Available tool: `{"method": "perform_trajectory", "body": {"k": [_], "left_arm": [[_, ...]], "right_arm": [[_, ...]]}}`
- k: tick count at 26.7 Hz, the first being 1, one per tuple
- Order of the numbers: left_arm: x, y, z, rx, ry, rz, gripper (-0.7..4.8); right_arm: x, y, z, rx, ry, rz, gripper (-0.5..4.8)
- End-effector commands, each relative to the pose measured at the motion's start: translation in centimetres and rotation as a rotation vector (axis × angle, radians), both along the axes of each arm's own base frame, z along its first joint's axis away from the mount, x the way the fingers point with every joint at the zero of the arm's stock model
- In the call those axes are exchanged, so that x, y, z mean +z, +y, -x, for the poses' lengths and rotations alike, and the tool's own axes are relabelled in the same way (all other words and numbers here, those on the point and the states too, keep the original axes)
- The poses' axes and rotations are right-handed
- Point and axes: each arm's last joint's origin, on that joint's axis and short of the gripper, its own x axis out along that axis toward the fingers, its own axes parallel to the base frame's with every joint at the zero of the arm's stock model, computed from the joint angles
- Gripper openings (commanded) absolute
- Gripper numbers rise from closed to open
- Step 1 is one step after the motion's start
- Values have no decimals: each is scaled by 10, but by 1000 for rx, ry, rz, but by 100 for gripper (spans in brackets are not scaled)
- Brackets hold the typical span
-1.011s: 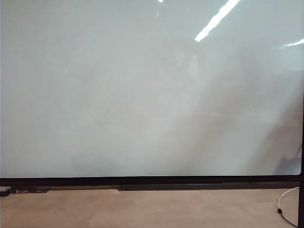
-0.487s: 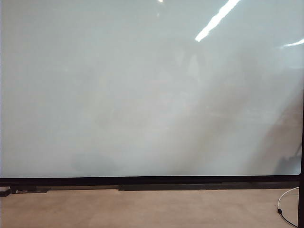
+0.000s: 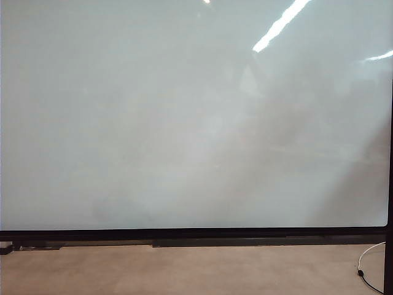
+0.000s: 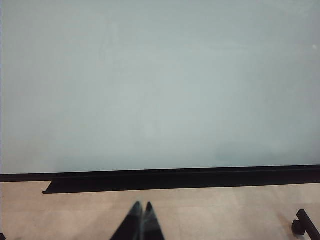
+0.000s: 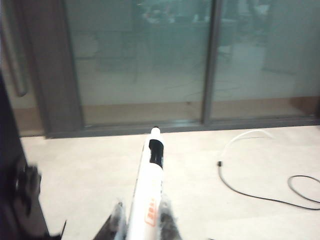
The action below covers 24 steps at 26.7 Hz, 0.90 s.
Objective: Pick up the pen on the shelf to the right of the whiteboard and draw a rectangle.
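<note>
Left gripper [image 4: 141,212] is being kept clenched on nothing, pointed at the bare whiteboard [image 4: 160,85]. Right gripper [image 5: 141,216] is being kept clamped on the pen [image 5: 148,187], tip aimed over the floor toward glass panels; cable [image 5: 260,187] is lying nearby.

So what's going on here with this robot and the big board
The right gripper is shut on the pen, a white marker whose tip points out ahead of it over the floor. Glass panels and a loose cable lie beyond. The left gripper is shut and holds nothing, facing the whiteboard. No marks show on the board and neither arm appears in the exterior view, so the rectangle is not yet begun.
</note>
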Motion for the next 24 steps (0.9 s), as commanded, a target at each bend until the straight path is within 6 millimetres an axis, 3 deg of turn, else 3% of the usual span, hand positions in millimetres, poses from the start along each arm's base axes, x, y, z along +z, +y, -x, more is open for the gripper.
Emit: {"method": "perform_trajectory", "body": {"k": [1, 10, 17, 24], "left_arm": [[2, 0, 0, 1, -11, -1, -4], [2, 0, 0, 0, -11, -1, -4], [2, 0, 0, 0, -11, -1, -4], [2, 0, 0, 0, -11, -1, -4]], "right_arm": [[19, 4, 7, -29, -12, 5, -3], [61, 45, 50, -179, -86, 49, -4], [76, 91, 91, -165, -121, 76, -4], [83, 130, 106, -75, -64, 115, -4]]}}
